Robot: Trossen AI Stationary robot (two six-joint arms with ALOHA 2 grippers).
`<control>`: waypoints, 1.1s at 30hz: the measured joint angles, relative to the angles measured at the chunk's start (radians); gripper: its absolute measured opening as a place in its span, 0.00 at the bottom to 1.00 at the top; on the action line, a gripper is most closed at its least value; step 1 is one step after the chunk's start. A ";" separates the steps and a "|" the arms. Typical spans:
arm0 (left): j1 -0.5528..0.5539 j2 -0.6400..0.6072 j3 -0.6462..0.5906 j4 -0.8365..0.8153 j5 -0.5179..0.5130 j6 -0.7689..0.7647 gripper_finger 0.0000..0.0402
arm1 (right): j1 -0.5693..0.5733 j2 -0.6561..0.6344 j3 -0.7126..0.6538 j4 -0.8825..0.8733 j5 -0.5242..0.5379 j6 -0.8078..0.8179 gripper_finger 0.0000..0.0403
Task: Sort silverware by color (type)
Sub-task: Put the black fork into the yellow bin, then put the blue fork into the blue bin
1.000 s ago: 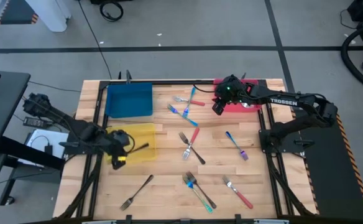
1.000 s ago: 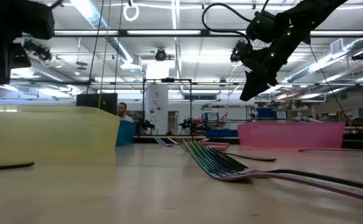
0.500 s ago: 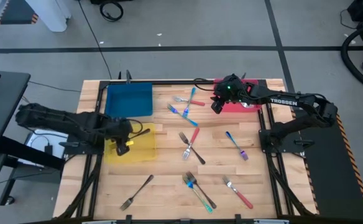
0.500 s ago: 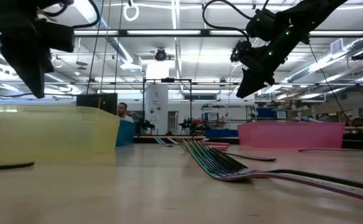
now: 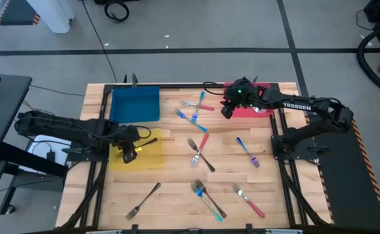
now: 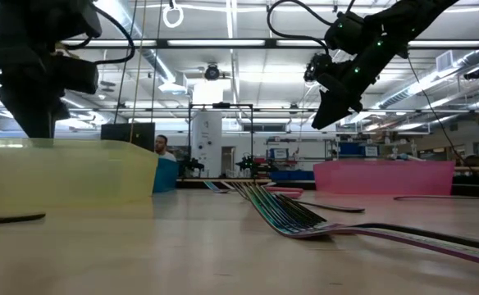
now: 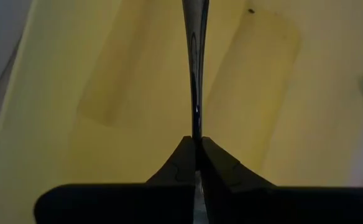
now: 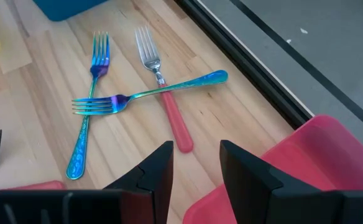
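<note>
Left end effector (image 5: pixel 129 153): over the yellow tray (image 5: pixel 149 158) at the table's left side, fingers pressed together on the handle of a plain dark fork (image 7: pixel 194 68).
Held fork: in the left wrist view its thin handle runs straight out from the fingertips over the tray's yellow floor; from above the shaft (image 5: pixel 148 141) slants away from the end effector toward the tray's far right corner. I cannot tell whether it touches the tray floor.
Right end effector (image 8: pixel 195 163): fingers spread and empty, hovering above the near edge of the pink tray (image 5: pixel 263 109) at the table's back right.
Nearest forks to the right arm: a crossed cluster, two blue forks (image 8: pixel 86 138) and one red-handled fork (image 8: pixel 164 92), lying flat on the table (image 5: pixel 177 162) just ahead of the spread fingers, between the blue tray (image 5: pixel 135 104) and the pink one.
Key relation: the red-handled fork points its handle end toward the right end effector, its long axis roughly in line with the arm's reach; a blue fork lies across it, so a clean pick looks awkward.
Remaining forks: scattered over the middle and front of the table, including another dark fork (image 5: pixel 143 201) at the front left, which is closer to the left arm.
Stage, as judged: the dark fork appears about to be let go into the yellow tray; most pieces are not yet sorted.
</note>
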 joint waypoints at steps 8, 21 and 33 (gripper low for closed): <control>0.000 0.000 -0.052 0.029 0.019 -0.073 0.07 | 0.000 0.000 0.000 0.000 0.000 -0.002 0.35; 0.000 0.000 -0.062 0.083 0.019 -0.095 0.23 | 0.000 0.000 0.000 0.054 0.000 -0.103 0.35; 0.000 0.000 -0.061 0.419 0.029 -0.035 0.24 | -0.004 0.000 0.000 0.315 -0.155 -0.276 0.35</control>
